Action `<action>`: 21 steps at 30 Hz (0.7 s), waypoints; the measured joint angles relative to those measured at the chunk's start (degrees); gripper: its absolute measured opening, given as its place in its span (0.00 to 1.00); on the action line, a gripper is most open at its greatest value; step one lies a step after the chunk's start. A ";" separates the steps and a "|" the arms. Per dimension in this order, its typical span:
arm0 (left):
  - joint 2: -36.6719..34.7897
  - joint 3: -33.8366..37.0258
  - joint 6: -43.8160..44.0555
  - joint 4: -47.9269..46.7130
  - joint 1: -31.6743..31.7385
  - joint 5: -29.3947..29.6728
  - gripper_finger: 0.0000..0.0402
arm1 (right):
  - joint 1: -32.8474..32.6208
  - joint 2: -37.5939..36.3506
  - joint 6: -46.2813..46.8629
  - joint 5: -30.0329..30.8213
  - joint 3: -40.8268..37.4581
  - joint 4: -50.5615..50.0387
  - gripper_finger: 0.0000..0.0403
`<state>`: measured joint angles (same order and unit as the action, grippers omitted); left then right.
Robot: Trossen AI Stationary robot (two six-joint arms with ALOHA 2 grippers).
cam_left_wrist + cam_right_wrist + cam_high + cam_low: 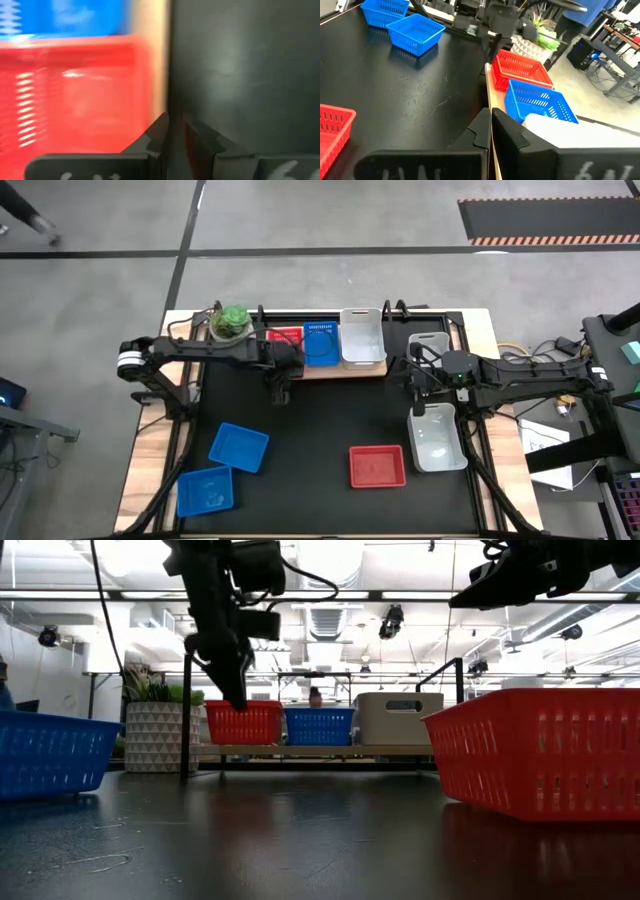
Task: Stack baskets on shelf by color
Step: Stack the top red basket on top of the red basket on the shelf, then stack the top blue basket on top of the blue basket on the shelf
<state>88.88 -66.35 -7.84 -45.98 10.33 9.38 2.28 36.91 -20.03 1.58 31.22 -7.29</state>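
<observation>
The light-wood shelf (345,370) lies at the table's far edge and carries a red basket (285,338), a blue basket (322,345) and a whitish-grey basket (362,337) side by side. On the black table stand two blue baskets (238,447) (204,491), a red one (377,466) and two whitish-grey ones (430,345) (437,437). My left gripper (280,392) hangs slightly open above the table just in front of the shelf's near edge, by the red basket (75,95). My right gripper (418,408) is shut and raised by the near grey basket's far-left corner.
A white patterned plant pot (230,323) stands at the shelf's left end. A black frame (185,710) rises in front of the shelf. Bare black tabletop (320,420) lies between the shelf and the loose baskets. A person (580,10) stands beyond the table.
</observation>
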 joint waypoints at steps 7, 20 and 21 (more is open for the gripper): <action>0.07 -0.44 0.02 1.41 0.09 4.57 0.09 | 0.00 0.00 0.11 0.00 0.00 0.02 0.02; -2.21 -0.98 4.42 6.55 -4.79 2.97 0.09 | 0.00 0.00 2.38 -0.04 0.00 0.04 0.02; -2.85 -0.62 4.44 9.01 -6.10 2.81 0.09 | 0.00 0.00 2.91 -0.04 0.00 0.04 0.02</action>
<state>86.03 -66.96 -3.40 -36.96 4.23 12.19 2.28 36.91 -17.12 1.54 31.22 -7.25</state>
